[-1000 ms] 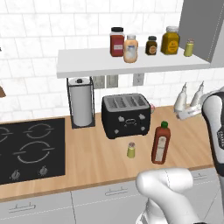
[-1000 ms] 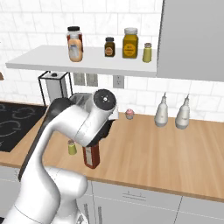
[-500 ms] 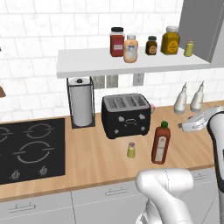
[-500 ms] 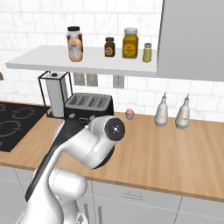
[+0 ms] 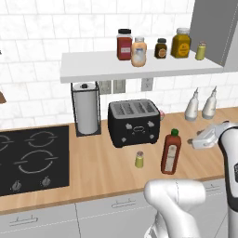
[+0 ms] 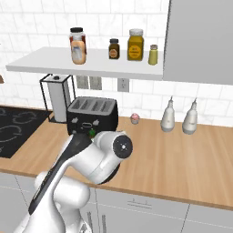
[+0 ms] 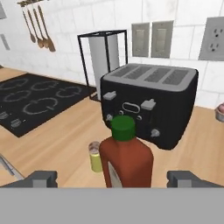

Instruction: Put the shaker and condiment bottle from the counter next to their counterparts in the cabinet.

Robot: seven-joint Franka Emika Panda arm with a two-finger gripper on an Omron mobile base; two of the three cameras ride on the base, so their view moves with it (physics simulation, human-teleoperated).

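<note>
two items wait on the table point(image 5: 93, 153) in front of the black toaster point(image 5: 135, 122) — the condiment bottle point(image 5: 171, 152), standing upright with its long axis vertical, and the tiny shaker point(image 5: 139, 159) just beside it on the stovetop side; neither has been lifted yet

the gripper point(image 7: 111, 178) hangs over the table's open end, aimed sideways at the bottle. in the hand view the bottle point(image 7: 126, 156) stands dead ahead, centred between the two dark fingers point(image 7: 41, 178), which are spread wide with nothing between them; the green cap rises above the fingertip line and the shaker point(image 7: 94, 156) peeks out behind the bottle's side, the toaster point(image 7: 151, 103) behind both

the coming move turns on that line-up — the bottle lies straight along the approach, so a level advance should carry the fingers to either side of its body, though they look short of it for now

up on the cabinet point(image 5: 139, 70) shelf the counterparts point(image 5: 153, 45) stand in a row, a twin shaker point(image 5: 201, 51) at the end by the grey panel, with bare board free near them
</note>
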